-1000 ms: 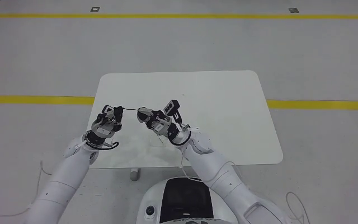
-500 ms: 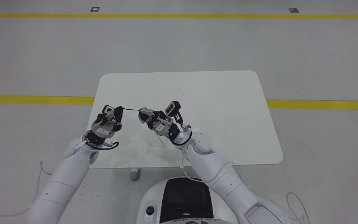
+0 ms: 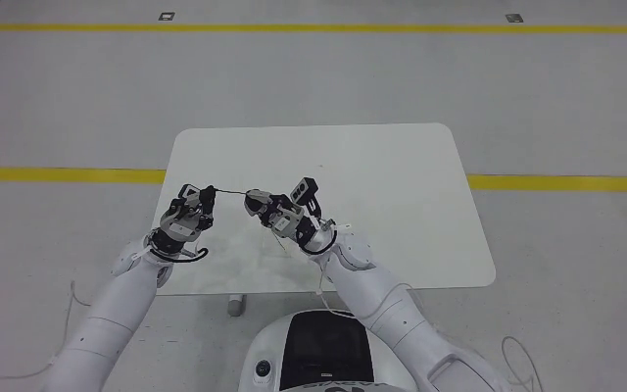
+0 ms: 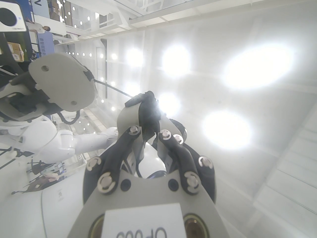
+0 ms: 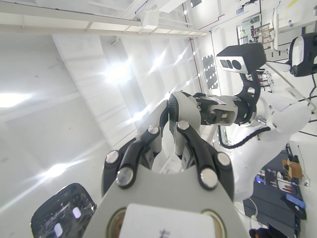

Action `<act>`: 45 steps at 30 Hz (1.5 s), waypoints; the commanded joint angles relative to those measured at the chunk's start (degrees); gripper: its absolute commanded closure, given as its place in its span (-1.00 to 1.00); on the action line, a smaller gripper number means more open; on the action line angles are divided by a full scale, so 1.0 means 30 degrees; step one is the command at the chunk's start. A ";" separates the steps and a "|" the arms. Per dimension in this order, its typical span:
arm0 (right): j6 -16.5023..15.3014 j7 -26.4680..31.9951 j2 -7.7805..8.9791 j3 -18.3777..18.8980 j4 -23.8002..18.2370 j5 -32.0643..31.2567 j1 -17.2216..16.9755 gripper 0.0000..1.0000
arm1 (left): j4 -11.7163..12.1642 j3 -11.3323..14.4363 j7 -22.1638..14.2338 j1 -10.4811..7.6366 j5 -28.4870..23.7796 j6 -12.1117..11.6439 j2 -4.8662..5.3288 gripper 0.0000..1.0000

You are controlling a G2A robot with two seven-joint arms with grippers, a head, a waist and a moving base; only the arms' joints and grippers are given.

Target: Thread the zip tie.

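Hanging above the near-left part of the white surface, the thin black zip tie spans the gap between both arms. The left end effector, just inside the surface's left edge, is pressed together on one end. The right end effector, farther inboard, pinches the other end. The two sit near each other but apart. Most of the surface stretches off to the right and toward the far edge.
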 commanded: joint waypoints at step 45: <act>-0.0077 -0.0168 0.0092 0.0242 0.1047 0.0209 0.0043 1.00 | 0.0000 0.0000 0.0000 0.0000 0.0000 0.0000 0.0000 1.00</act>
